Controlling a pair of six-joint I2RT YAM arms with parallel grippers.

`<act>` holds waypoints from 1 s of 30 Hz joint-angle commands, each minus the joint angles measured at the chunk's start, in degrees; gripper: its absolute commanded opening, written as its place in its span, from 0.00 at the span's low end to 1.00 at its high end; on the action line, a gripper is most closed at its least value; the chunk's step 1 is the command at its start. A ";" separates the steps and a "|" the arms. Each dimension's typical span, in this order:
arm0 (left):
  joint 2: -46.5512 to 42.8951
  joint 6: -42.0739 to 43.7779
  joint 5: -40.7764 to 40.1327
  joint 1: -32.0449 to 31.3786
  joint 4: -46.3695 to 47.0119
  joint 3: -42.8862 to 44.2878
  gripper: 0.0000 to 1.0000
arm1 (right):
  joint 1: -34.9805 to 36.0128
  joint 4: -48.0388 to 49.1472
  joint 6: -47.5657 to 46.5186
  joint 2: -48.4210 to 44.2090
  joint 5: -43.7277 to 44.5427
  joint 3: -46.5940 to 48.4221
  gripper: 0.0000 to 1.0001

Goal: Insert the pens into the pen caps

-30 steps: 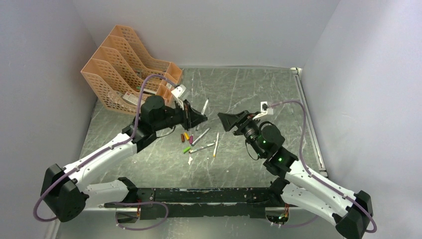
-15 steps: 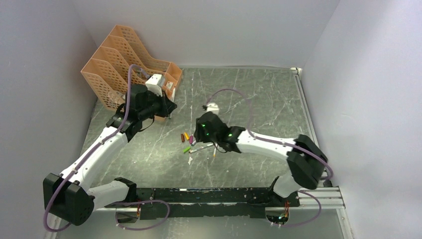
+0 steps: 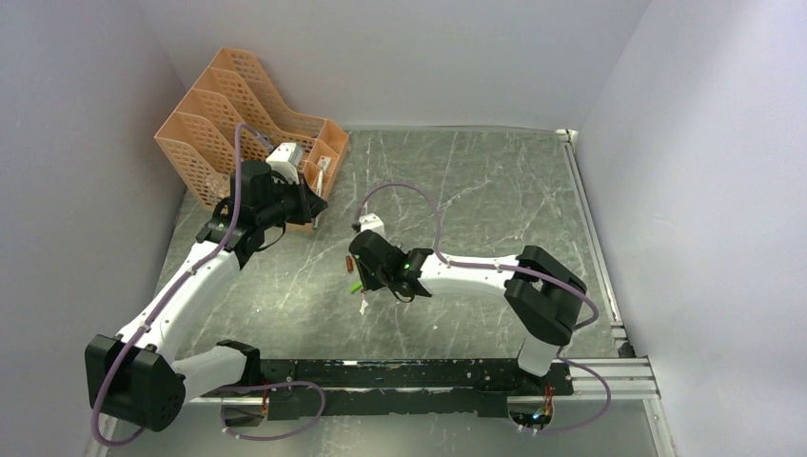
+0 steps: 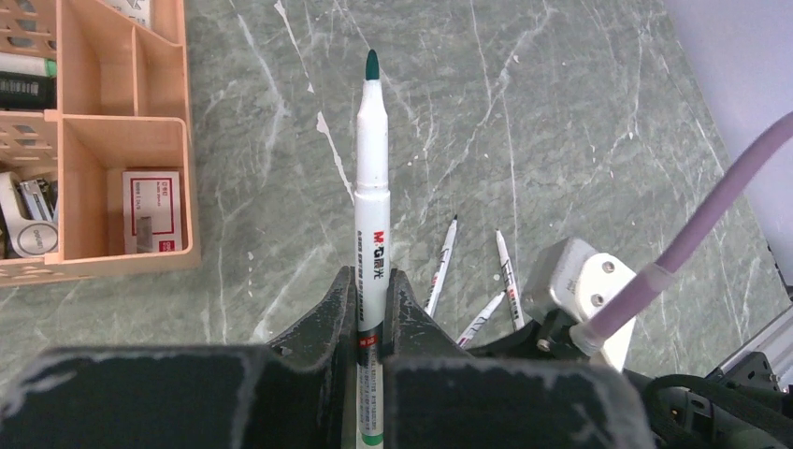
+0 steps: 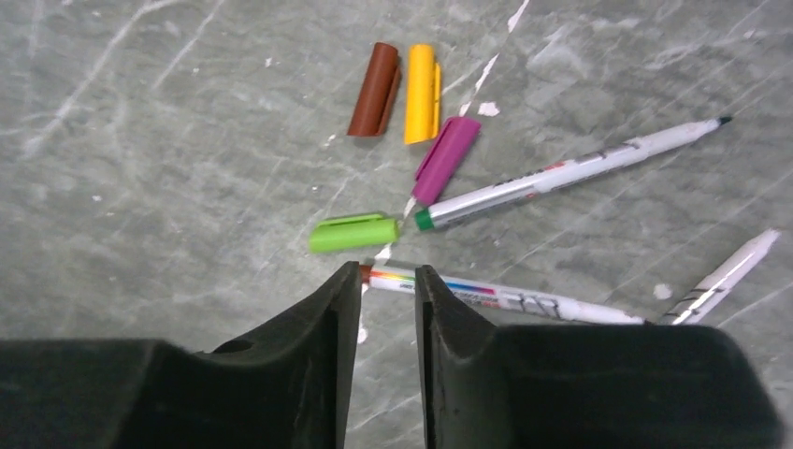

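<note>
Since the view half a second ago, the right arm has swung further left and nearer across the bench (image 3: pixel 495 190), and the left arm has drawn slightly closer to the orange file rack (image 3: pixel 228 114).

1. Left hand (image 4: pixel 372 285): clenched on the green-tipped pen (image 4: pixel 372 168). The barrel is clamped between both fingers and projects straight out past the fingertips, uncapped tip outermost. It is held above the bench, just beside the near corner of the rack.

2. Right hand (image 5: pixel 385 281): released. Its jaws stand a narrow gap apart, pointing down at the bench. The end of the multicolour-banded pen (image 5: pixel 496 297) lies on the bench between the fingertips; whether the fingers touch it cannot be told.

3. Caps, all lying on the bench just beyond the right hand:
- brown cap (image 5: pixel 374 89) and yellow cap (image 5: pixel 422 94), side by side with a small gap between them;
- magenta cap (image 5: pixel 446 157), just beside the yellow one;
- green cap (image 5: pixel 353 233), nearest the fingertips.

4. Other pens: the green-ended pen (image 5: pixel 570 173) lies uncapped, its green end just beside the magenta cap. A third barrel (image 5: pixel 725 276) lies at the right edge of the wrist view.
</note>
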 commanded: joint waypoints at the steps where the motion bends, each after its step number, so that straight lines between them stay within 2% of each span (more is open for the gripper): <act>1: -0.94 -0.64 2.24 0.73 0.11 -0.88 0.07 | -0.10 -1.80 -2.24 2.86 4.52 4.05 0.32; 3: -0.97 -0.52 2.17 0.73 -0.08 -0.82 0.07 | -0.08 -3.58 -3.02 5.33 5.42 6.74 0.32; 6: -1.06 -0.27 2.06 0.73 -0.43 -0.76 0.07 | -0.12 -4.79 -4.38 7.66 5.45 9.36 0.28; 10: -1.36 0.00 1.74 0.73 -0.80 -0.91 0.07 | -0.04 -3.60 -6.51 7.55 3.74 8.82 0.27; 11: -1.54 0.02 1.72 0.73 -0.81 -1.00 0.07 | 0.05 -2.82 -7.05 6.77 3.31 7.81 0.32; 12: -1.63 -0.02 1.64 0.73 -0.79 -1.05 0.07 | 0.24 -1.32 -7.95 5.51 2.62 6.09 0.41; 13: -1.64 -0.13 1.72 0.73 -0.59 -1.20 0.07 | 0.41 0.29 -8.87 4.28 1.88 4.14 0.56; 14: -1.56 -0.29 1.92 0.73 -0.37 -1.24 0.07 | 0.60 1.77 -9.74 3.10 1.32 2.40 0.63; 16: -1.24 -0.57 2.74 0.73 0.12 -1.19 0.07 | 1.16 3.64 -10.85 1.25 0.65 -0.33 0.73; 18: -0.95 -0.68 3.21 0.82 0.57 -1.23 0.07 | 1.92 4.41 -11.68 0.06 1.79 -1.95 0.74; 22: -0.37 -0.68 3.42 0.99 0.76 -1.18 0.07 | 3.91 1.23 -12.47 1.68 7.47 -0.68 0.68; 30: -0.70 -0.45 2.46 1.02 -0.52 -1.05 0.07 | 5.39 1.28 -12.73 5.55 11.19 1.53 0.74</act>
